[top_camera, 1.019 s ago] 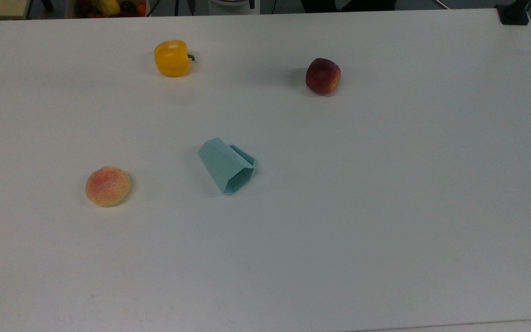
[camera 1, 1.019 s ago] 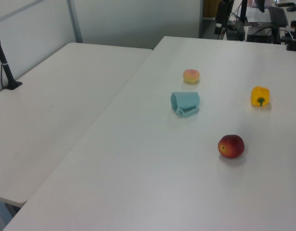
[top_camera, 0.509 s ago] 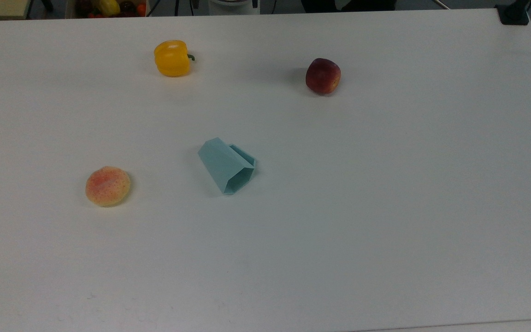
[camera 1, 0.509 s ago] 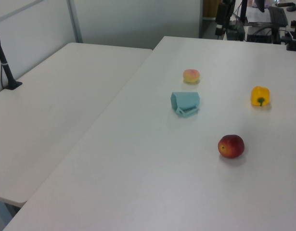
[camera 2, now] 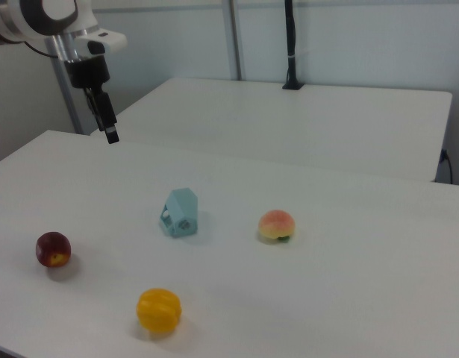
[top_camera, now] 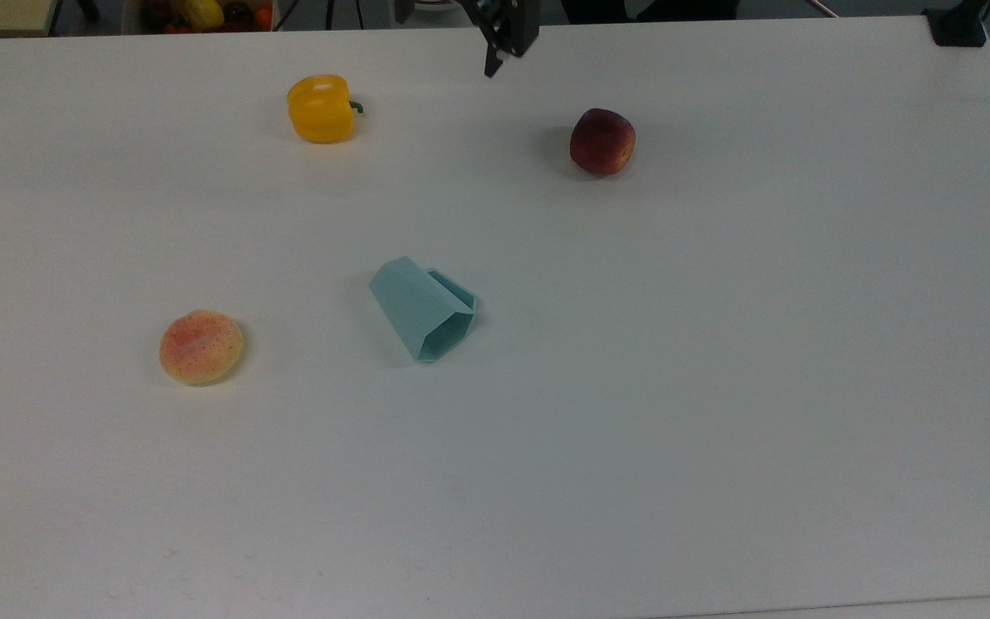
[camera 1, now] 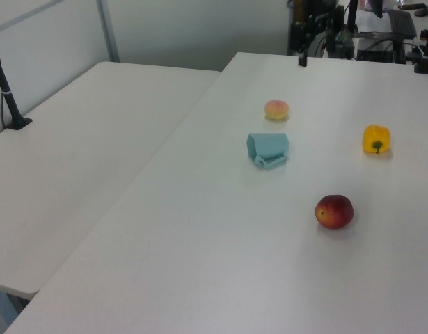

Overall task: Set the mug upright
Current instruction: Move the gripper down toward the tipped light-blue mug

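— While the mug (top_camera: 422,309) lies on its side near the middle of the white table (top_camera: 718,387), where does its opening face?

— Toward the lower right in the top view; the hexagonal rim shows there and the narrower base points to the upper left. The flat handle lies along the upper-right side of the body. In the left view the mug (camera 1: 268,149) shows with its handle toward the camera, and in the right view the mug (camera 2: 180,212) sits between a red apple (camera 2: 53,249) and a peach (camera 2: 277,226).

— And the arm?

— The gripper (top_camera: 495,62) hangs at the far edge of the table in the top view, above the surface and well apart from the mug. In the right view the gripper (camera 2: 111,135) points down from the white wrist, high over the table's far side. In the left view the gripper (camera 1: 302,60) shows at the table's far end.

— Are its jaws open or closed?

— Open, though the fingers read as a single dark shape in each view. Nothing is between them.

— What else is on the table?

— A yellow bell pepper (top_camera: 320,108) at the top view's upper left, the apple (top_camera: 601,142) at the top view's upper right, just below and right of the gripper, and the peach (top_camera: 201,346) to the left of the mug. All three sit apart from the mug and from each other. A second white table (camera 1: 81,153) stands alongside in the left view.
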